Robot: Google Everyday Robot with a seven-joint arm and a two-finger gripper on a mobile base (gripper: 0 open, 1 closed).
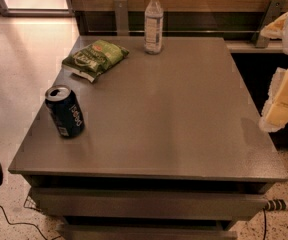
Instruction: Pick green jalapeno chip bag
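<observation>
The green jalapeno chip bag (95, 58) lies flat on the far left part of the grey table (174, 119). It is crinkly green with darker patches and pale sealed edges. My gripper (283, 104) shows as a pale yellow and white shape at the right edge of the view. It hangs beside the table's right edge, far from the bag, and holds nothing that I can see.
A dark blue soda can (64, 111) stands upright near the table's left front edge. A clear water bottle (153, 23) stands at the back, just right of the bag. A wooden wall runs behind the table. Cables lie on the floor at the lower left.
</observation>
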